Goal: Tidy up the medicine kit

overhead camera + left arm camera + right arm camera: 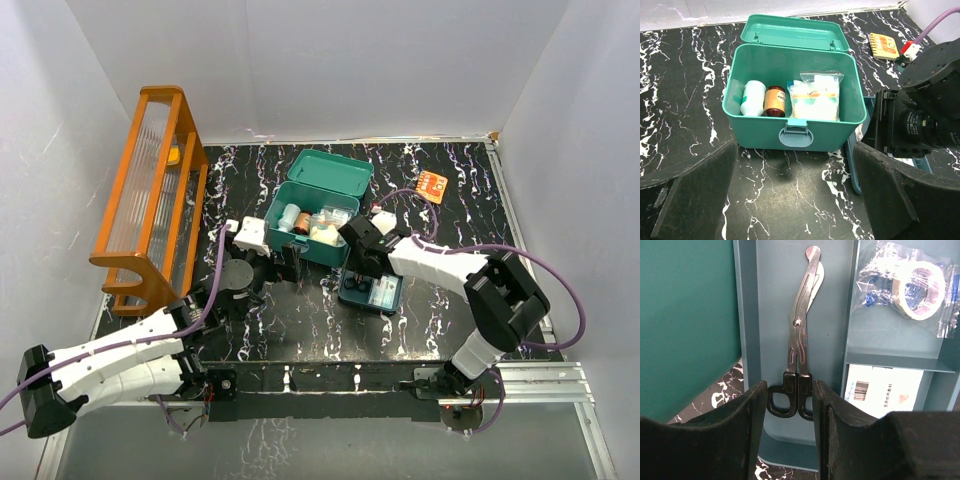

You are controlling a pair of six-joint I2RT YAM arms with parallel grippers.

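Left arm: my left gripper (792, 195) stands at its widest and holds nothing. It faces the latch side of the medicine kit (760, 132), a teal-green rectangular plastic box with rounded corners, near the middle of the black marbled table (300, 330). The hinged lid (792, 32) lies back on the far side. Inside, from left to right, are a white plastic bottle (753, 97), a brown bottle (774, 101) and clear plastic bags of white dressings (815, 95).

Right arm: the matching shallow tray insert (775, 340) lies on the table just beside the box's right wall, directly under my right gripper (790, 395). This arm is the nearer one to it. The steel scissors with black handles (799, 335) lie flat in the tray's long left compartment. Their long axis runs straight away from my gripper, handles near, tips far.

My right fingers (757, 400) stand at a narrow spacing, one on each side of the handles. I cannot tell whether the pads press the handles or merely flank them.

Judgement: any lift depends on the fingers staying centred on that axis.
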